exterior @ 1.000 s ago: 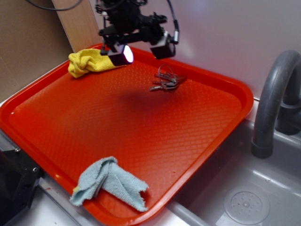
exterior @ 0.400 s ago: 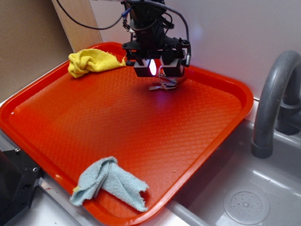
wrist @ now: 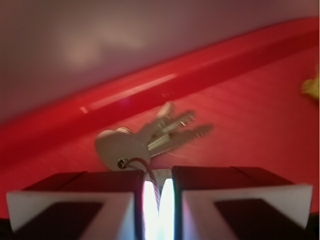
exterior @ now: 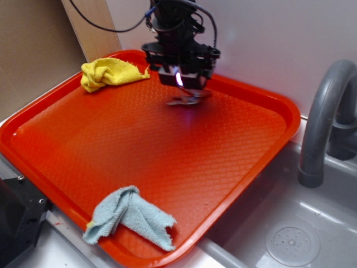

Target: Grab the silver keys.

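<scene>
The silver keys (exterior: 187, 100) lie on the far middle of the red tray (exterior: 83, 145), just below my gripper (exterior: 179, 85), and look blurred. In the wrist view the keys (wrist: 150, 137) fan out just ahead of the fingertips (wrist: 75, 200), and their thin wire loop runs into the narrow gap between the two jaws. My gripper (wrist: 159, 185) is drawn in to a slim slit and is shut on that wire loop. Whether the keys still rest on the tray I cannot tell.
A yellow cloth (exterior: 109, 72) lies at the tray's far left corner, and its edge shows in the wrist view (wrist: 312, 86). A light blue cloth (exterior: 129, 216) lies at the near edge. A grey faucet (exterior: 323, 123) and sink (exterior: 290, 240) stand at the right. A wall is close behind the tray.
The gripper came from the left, dropped over the keys, and its jaws closed from wide apart to a narrow slit on the wire loop. The keys shifted slightly left.
</scene>
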Controlling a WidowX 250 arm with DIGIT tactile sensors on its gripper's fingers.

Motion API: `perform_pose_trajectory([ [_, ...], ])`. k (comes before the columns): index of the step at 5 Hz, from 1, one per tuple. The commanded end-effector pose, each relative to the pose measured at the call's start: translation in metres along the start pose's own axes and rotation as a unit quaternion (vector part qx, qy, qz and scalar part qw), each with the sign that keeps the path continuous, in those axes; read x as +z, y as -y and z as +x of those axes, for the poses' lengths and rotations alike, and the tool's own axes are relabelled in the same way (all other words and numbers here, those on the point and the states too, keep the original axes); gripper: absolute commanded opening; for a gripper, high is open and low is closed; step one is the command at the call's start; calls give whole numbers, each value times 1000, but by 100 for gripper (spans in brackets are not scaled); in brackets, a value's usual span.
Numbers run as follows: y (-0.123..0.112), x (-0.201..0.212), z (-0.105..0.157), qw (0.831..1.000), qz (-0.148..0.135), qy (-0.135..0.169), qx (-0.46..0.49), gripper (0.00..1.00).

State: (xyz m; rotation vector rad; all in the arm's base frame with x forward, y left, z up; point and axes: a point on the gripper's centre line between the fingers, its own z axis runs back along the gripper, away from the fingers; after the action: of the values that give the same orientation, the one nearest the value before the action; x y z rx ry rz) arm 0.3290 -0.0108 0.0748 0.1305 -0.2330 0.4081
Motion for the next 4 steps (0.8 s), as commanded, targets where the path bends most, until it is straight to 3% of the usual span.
perform_pose_trajectory([
  [1, -99, 131, -13, 986, -33, 94, -132, 0],
  [2, -132, 160, -38, 992, 4, 79, -94, 0],
  [3, -145, 159, -52, 990, -28, 0, -140, 0],
  [4, -136, 148, -62, 985, -40, -35, -164, 0],
])
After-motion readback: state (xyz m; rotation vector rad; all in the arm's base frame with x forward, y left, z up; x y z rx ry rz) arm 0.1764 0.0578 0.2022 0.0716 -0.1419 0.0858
